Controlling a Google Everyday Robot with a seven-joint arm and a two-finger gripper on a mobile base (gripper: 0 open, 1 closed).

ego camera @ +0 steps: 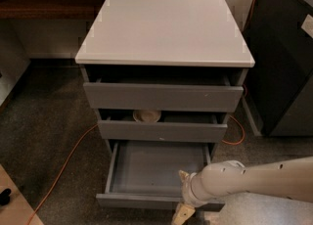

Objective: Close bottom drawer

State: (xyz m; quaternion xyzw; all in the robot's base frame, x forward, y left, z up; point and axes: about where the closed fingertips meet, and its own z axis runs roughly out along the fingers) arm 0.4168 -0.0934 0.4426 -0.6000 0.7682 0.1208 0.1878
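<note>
The bottom drawer [156, 170] of the white-topped cabinet [164, 28] is pulled far out, showing its bare grey inner floor. Its flat grey front [132, 201] is near the lower edge of the view. My gripper [183, 194], on a thick white arm [254, 180] coming in from the right, is at the right part of that front. It looks open, with one beige fingertip [184, 175] over the drawer's inside and the other [183, 214] outside, below the front.
The middle drawer [161, 131] is slightly open with a round beige bowl [146, 116] inside. The top drawer [164, 97] is also ajar. An orange cable [63, 168] runs over the carpet on the left. A dark cabinet [286, 57] stands close on the right.
</note>
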